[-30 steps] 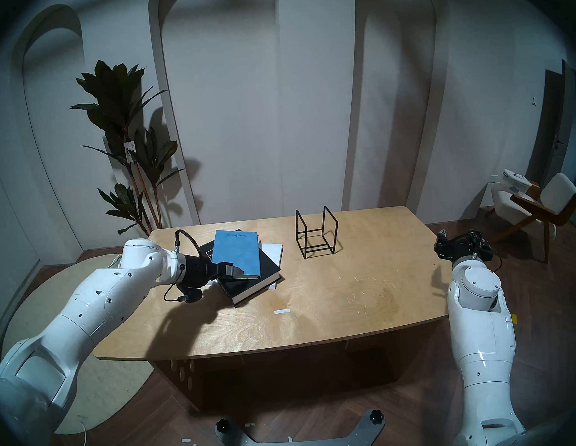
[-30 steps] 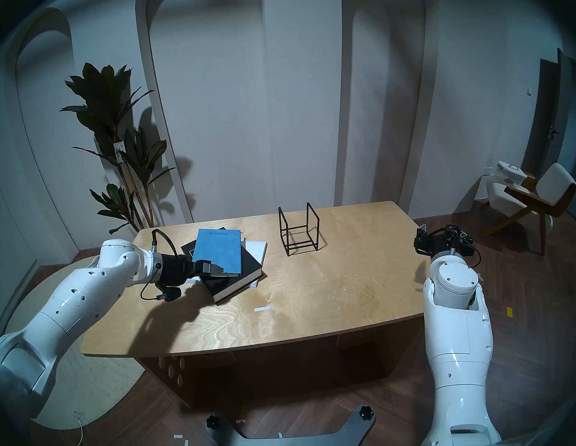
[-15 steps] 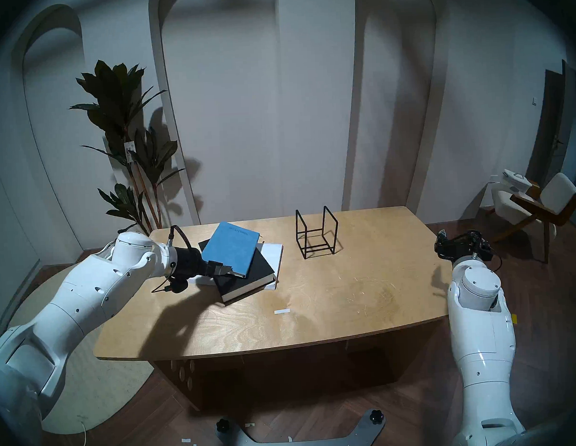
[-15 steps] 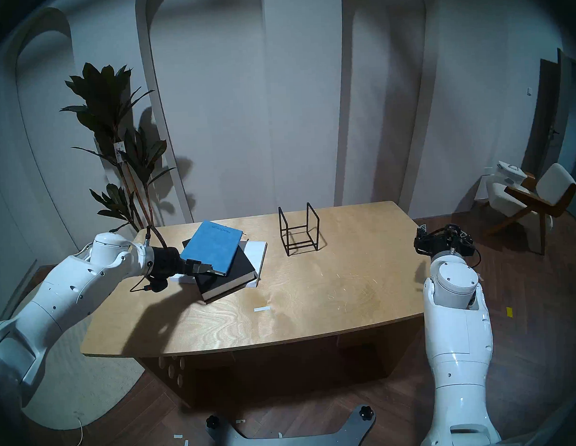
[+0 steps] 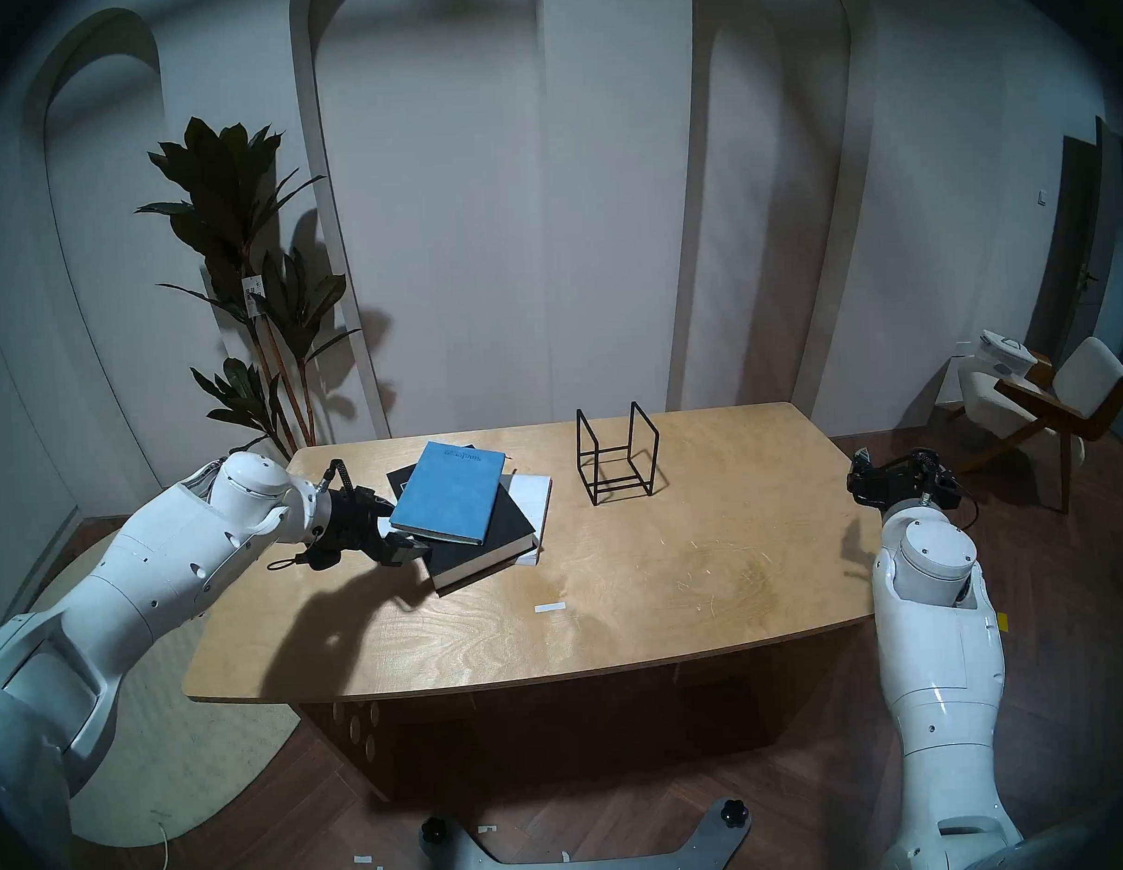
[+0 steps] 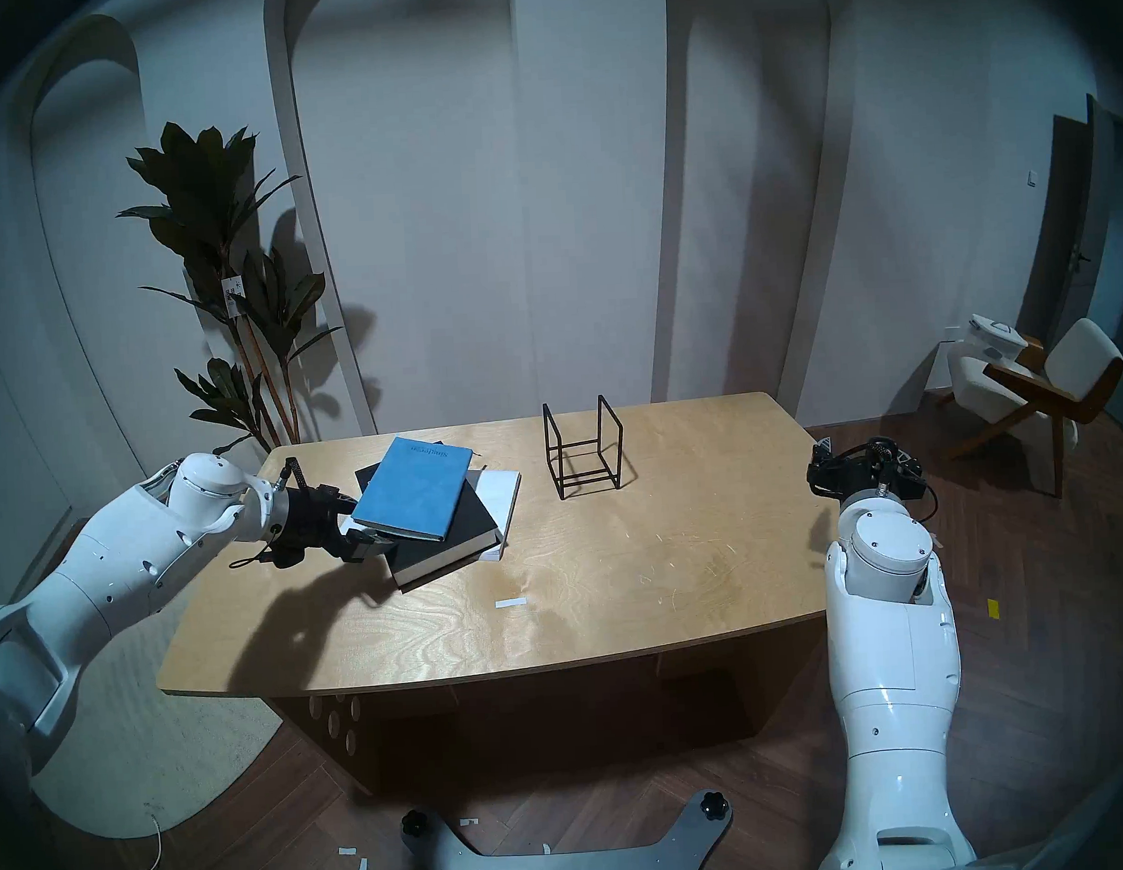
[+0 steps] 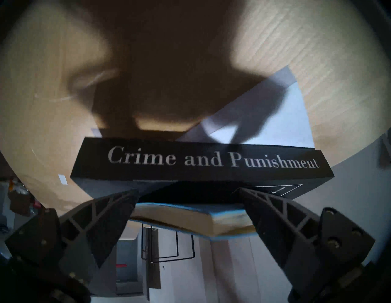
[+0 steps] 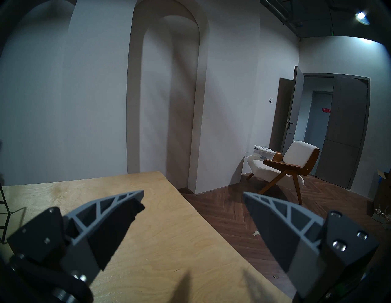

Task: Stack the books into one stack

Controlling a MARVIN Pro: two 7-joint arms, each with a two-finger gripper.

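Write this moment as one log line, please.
blue book atop black book, white book beneath | left gripper open beside stack | right gripper open, idle

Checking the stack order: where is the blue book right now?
In the head view, the blue book lies atop the black book, on the table's left side, beside the left pincer.

A black wire rack [image 5: 618, 455] stands upright toward the back of the wooden table [image 5: 681, 586], with a small white strip [image 5: 549, 608] lying nearer the front. Leafy plant [image 5: 243, 258] back left, white armchair [image 5: 1052, 403] far right.
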